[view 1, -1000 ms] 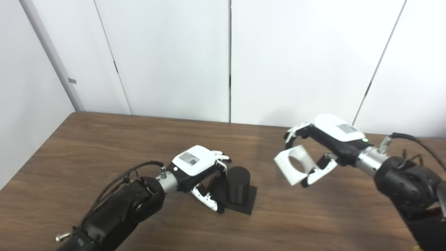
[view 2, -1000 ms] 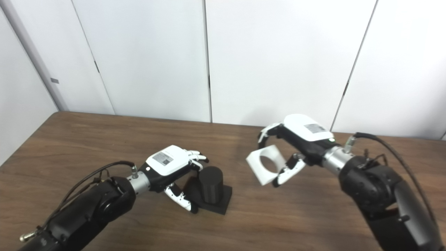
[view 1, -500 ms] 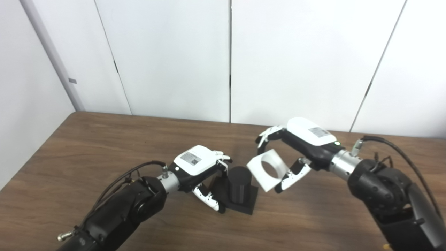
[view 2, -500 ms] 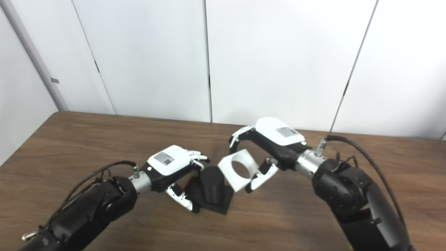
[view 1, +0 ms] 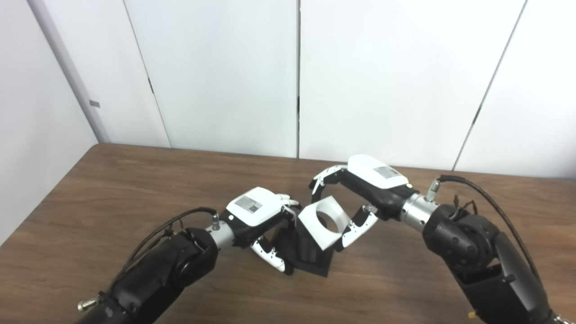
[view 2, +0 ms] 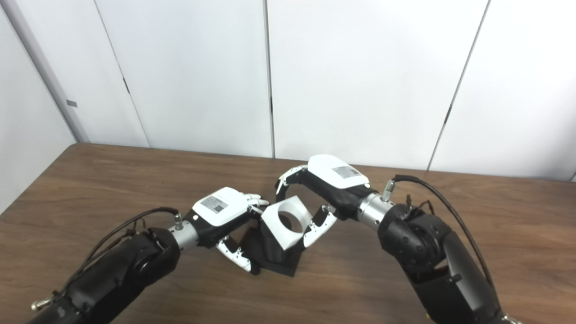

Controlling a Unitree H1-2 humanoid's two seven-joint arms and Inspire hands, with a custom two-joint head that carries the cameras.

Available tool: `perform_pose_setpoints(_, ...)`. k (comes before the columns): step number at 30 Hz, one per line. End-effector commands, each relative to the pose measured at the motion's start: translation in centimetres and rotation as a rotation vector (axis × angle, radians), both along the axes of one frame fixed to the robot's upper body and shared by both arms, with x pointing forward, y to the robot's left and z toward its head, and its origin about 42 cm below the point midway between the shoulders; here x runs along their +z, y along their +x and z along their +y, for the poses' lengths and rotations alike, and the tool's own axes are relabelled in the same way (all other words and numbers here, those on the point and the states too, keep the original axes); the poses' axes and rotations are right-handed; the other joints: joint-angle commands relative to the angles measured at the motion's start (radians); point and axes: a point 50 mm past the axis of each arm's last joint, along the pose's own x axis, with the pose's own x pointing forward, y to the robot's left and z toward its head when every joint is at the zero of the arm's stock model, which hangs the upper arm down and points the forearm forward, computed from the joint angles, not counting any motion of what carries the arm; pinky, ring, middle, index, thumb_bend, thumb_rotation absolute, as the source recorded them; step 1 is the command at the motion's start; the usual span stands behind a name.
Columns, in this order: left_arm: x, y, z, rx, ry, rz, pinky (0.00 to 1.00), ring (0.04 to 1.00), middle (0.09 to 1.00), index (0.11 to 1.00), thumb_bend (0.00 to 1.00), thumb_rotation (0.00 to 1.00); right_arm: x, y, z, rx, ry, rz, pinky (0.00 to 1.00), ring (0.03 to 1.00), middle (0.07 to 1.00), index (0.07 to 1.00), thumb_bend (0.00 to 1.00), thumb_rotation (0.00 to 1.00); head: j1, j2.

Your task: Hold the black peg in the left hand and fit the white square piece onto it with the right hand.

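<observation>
1. The left hand is curled around the black cylindrical peg on its square black base, fingers at the far side and thumb at the near side of the base. The base rests on the brown wood-grain bench, so the bracing part of the task looks done.
2. The right hand is clamped on the white square piece with a round hole, fingers over its upper edge and thumb under its lower right edge.
3. The piece hangs tilted, its hole turned toward the cameras rather than straight down, and it covers the top of the peg from view. Whether it touches the peg cannot be told.
4. Judged from this, the fitting is at hand but not done: the piece must be levelled, its hole centred over the peg top, then lowered.
5. Room is tight on the left, where the piece's corner sits just beside the left hand's fingers; a clash there is the likely snag. The bench to the right and front is open for the right arm to adjust.
</observation>
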Motion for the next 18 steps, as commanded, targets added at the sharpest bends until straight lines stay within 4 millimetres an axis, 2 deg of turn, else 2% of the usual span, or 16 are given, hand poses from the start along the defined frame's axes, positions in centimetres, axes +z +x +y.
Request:
perform_pose_setpoints(1,-4.5,-2.2,-0.5,-0.025,0.147,0.127,0.82,0.887,0.869,0.494,0.52,0.08,2.6,0.5,0.8,0.033,0.031,-0.103,0.74,0.817,0.757,0.480,0.52,0.13,0.002,0.001)
perform_pose_setpoints(18,-4.1,-2.4,-1.1,-0.034,0.149,0.125,0.82,0.898,0.881,0.494,0.52,0.08,1.0,1.4,2.5,0.041,0.022,-0.060,0.76,0.803,0.750,0.480,0.52,0.13,0.020,0.017)
